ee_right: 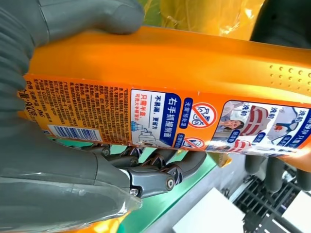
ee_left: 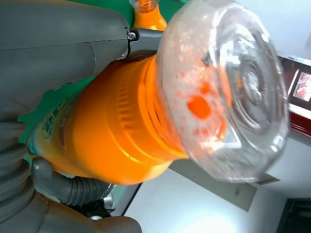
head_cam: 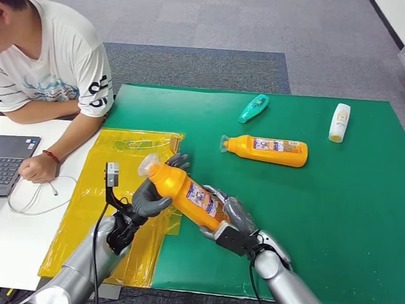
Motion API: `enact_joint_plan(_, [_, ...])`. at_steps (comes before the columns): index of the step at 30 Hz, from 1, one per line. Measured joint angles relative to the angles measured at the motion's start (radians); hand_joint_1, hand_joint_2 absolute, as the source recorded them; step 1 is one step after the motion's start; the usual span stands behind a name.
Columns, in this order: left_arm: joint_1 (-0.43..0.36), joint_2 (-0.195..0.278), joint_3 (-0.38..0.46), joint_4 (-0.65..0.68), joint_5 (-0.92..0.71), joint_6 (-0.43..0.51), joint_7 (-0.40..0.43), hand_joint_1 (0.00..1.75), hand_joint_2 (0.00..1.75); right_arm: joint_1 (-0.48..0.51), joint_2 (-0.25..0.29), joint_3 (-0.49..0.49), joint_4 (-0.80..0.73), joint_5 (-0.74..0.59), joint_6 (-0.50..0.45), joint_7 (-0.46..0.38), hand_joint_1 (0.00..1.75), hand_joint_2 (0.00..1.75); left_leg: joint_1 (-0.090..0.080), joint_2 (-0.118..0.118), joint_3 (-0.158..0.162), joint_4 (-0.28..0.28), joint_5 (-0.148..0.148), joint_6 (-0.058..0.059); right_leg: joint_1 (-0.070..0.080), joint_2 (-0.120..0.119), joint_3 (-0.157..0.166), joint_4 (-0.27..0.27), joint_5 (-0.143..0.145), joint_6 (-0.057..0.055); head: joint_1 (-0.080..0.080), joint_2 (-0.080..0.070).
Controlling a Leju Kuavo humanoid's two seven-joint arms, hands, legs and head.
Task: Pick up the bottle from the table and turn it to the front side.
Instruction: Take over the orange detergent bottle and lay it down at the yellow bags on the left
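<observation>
An orange bottle (head_cam: pixel 183 192) with a clear cap is held off the green mat, lying at a slant with its cap toward the far left. My left hand (head_cam: pixel 152 196) grips its neck end, and my right hand (head_cam: pixel 232 221) grips its base. The left wrist view looks at the clear cap (ee_left: pixel 223 87) and the orange shoulder (ee_left: pixel 121 126) between my fingers. In the right wrist view the bottle's back label (ee_right: pixel 146 116), with a barcode and small print, faces the camera, thumb (ee_right: pixel 84 17) on one side and fingers (ee_right: pixel 154 170) on the other.
A second orange bottle (head_cam: pixel 266 151) lies on the green mat (head_cam: pixel 334 209). A teal bottle (head_cam: pixel 254 107) and a white bottle (head_cam: pixel 339 122) lie farther back. A yellow plastic sheet (head_cam: pixel 95 183) covers the left. A person (head_cam: pixel 52 69) sits at a laptop (head_cam: pixel 13 161) beyond it.
</observation>
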Motion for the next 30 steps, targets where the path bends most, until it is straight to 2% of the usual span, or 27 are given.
enact_joint_plan(8, [0.005, -0.001, 0.002, 0.001, -0.003, -0.001, -0.006, 0.00, 1.75, 0.015, 0.000, 0.004, -0.005, -0.096, 0.111, -0.002, 1.75, 1.75, 0.000, 0.000, 0.000, 0.000, 0.000, 0.000, 0.000, 0.000, 0.000, 0.000, 0.000, 0.000, 0.000, 0.000])
enact_joint_plan(16, [0.001, -0.003, 0.007, 0.015, -0.011, -0.022, -0.032, 0.00, 1.75, 0.020, 0.000, 0.002, -0.006, -0.275, 0.341, -0.009, 1.75, 1.75, 0.000, 0.000, 0.000, 0.000, 0.000, 0.000, 0.000, 0.000, 0.000, 0.000, 0.000, 0.000, 0.000, 0.000])
enact_joint_plan(21, [-0.005, -0.008, 0.008, 0.030, -0.020, -0.027, -0.045, 0.00, 1.75, 0.020, 0.000, -0.002, -0.018, -0.268, 0.348, -0.004, 1.75, 1.75, 0.000, 0.000, 0.000, 0.000, 0.000, 0.000, 0.000, 0.000, 0.000, 0.000, 0.000, 0.000, 0.000, 0.000])
enact_joint_plan(30, [-0.014, -0.018, 0.011, 0.046, -0.035, -0.029, -0.048, 0.00, 1.75, 0.019, 0.000, -0.001, -0.035, -0.212, 0.297, 0.001, 1.75, 1.75, 0.000, 0.000, 0.000, 0.000, 0.000, 0.000, 0.000, 0.000, 0.000, 0.000, 0.000, 0.000, 0.000, 0.000])
